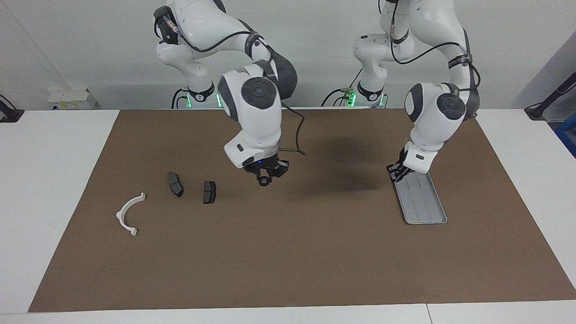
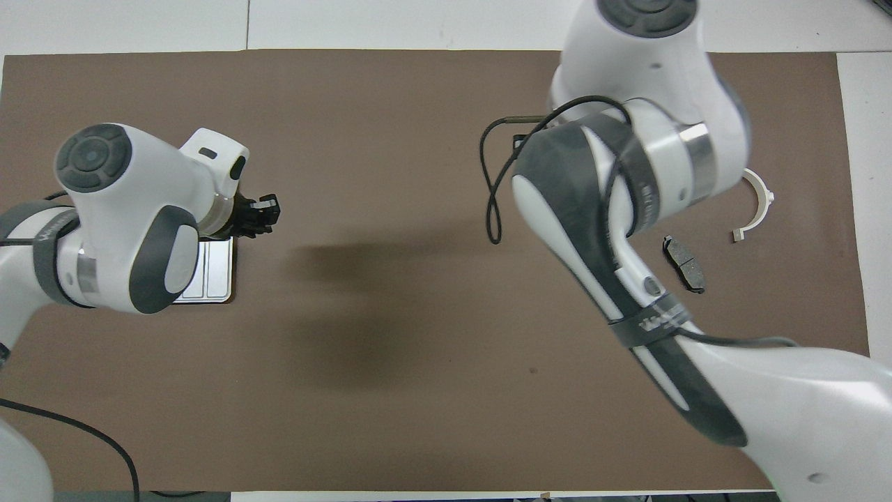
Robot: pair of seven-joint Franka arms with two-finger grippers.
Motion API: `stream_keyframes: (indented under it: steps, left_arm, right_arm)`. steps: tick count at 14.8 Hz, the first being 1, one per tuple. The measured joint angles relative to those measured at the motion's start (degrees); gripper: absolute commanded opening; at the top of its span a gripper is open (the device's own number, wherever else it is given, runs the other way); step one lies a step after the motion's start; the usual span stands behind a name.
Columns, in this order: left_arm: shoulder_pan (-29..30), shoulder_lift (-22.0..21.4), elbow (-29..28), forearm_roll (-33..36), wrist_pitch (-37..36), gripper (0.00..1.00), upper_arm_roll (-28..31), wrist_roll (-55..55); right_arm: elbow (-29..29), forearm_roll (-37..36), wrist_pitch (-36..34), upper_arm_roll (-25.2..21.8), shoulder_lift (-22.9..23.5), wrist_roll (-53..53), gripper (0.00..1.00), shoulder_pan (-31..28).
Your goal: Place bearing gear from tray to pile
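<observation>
Bearing gear (image 1: 264, 181) hangs clamped in the right gripper (image 1: 265, 176) over bare brown mat (image 1: 288, 252), beside the pile's nearer brake pad (image 1: 209, 191). Toward the left arm's end, the left gripper (image 1: 398, 172) hovers over the tray (image 1: 425, 207) rim nearest the robots; whether its fingers are parted I cannot tell.

The right arm (image 2: 627, 209) is hiding one brake pad (image 1: 209, 192) overhead — the left arm (image 2: 132, 223) is covering most of the tray (image 2: 216, 268).

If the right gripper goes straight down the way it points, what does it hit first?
Probably bare brown mat: the right gripper, holding a small dark round part, hangs beside the nearest dark grey brake pad, not over it. Depth is uncertain.
</observation>
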Motion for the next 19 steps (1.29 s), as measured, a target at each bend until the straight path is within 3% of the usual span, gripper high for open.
stream_keyframes:
  steps: [4, 8, 11, 17, 18, 19]
  left_arm:
    - [-11.7, 8.0, 8.7, -0.1, 0.2, 0.01, 0.0, -15.4]
    - [-17.5, 16.2, 14.1, 0.0, 3.9, 0.01, 0.2, -21.0]
    - [-17.8, 17.6, 13.8, 0.0, 4.6, 0.01, 0.1, -21.0]
    - [-19.0, 17.6, 11.9, 0.0, 6.9, 0.02, 0.2, -23.1]
    - [-19.0, 17.6, 11.7, 0.0, 7.2, 0.02, 0.2, -23.3]
    - [-19.0, 17.6, 11.6, 0.0, 7.3, 0.02, 0.2, -23.3]
  right_arm:
    - [-2.0, 0.0, 3.9, 0.0, 1.7, -19.8, 0.00, -12.3]
    - [-11.6, -1.2, 17.5, 0.0, 3.5, -22.6, 0.00, -15.9]
    - [-16.3, -2.2, 26.4, 0.0, 6.1, -25.1, 0.00, -17.2]
    - [-17.9, -2.2, 32.5, 0.1, 8.4, -26.3, 0.00, -18.0]
    - [-18.3, -2.2, 32.9, 0.1, 8.4, -26.3, 0.15, -18.0]
    - [-18.6, -2.2, 32.9, 0.1, 8.4, -26.3, 0.68, -18.0]
